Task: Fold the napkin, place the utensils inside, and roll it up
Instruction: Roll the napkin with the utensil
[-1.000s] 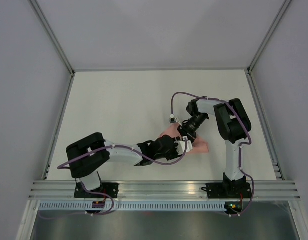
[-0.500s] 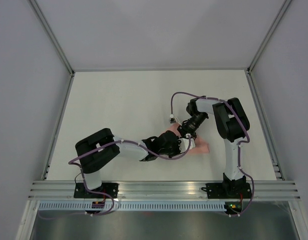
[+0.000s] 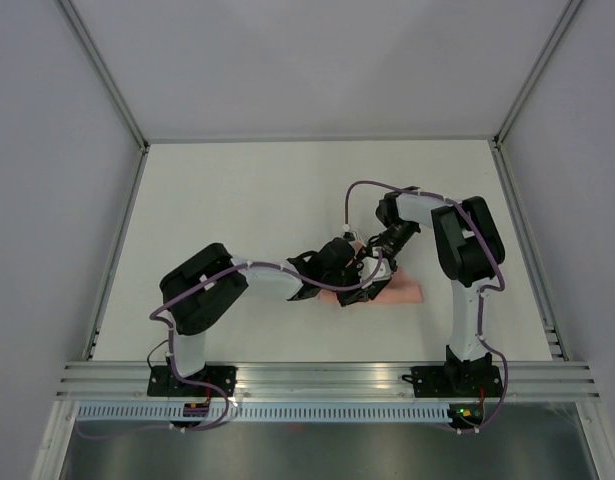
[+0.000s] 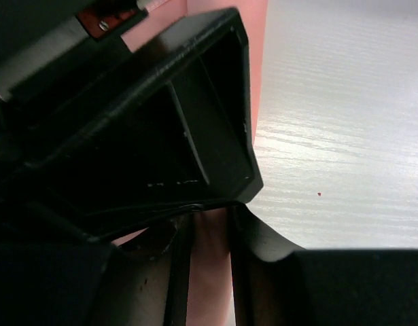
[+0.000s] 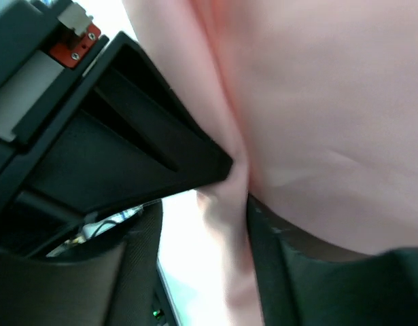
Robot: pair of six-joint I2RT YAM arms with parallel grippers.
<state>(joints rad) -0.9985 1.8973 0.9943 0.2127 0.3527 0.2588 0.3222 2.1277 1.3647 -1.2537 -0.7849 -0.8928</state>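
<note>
Cloth in one piece, a salmon-pink cloth napkin (image 3: 405, 294), lies on the white wood-grain table (image 3: 237, 220), near the front edge and right of centre. From above, both black arms meet over its left end. Only the wrist views show the grips. The left gripper (image 4: 210, 227) is nipped on a narrow pleat that fills its gap. The right gripper (image 5: 203, 227) stands parted, with a fold touching one finger only. One napkin, two grippers.

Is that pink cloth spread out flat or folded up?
Partly spread, with folds: the napkin shows as a broad pink area.
</note>
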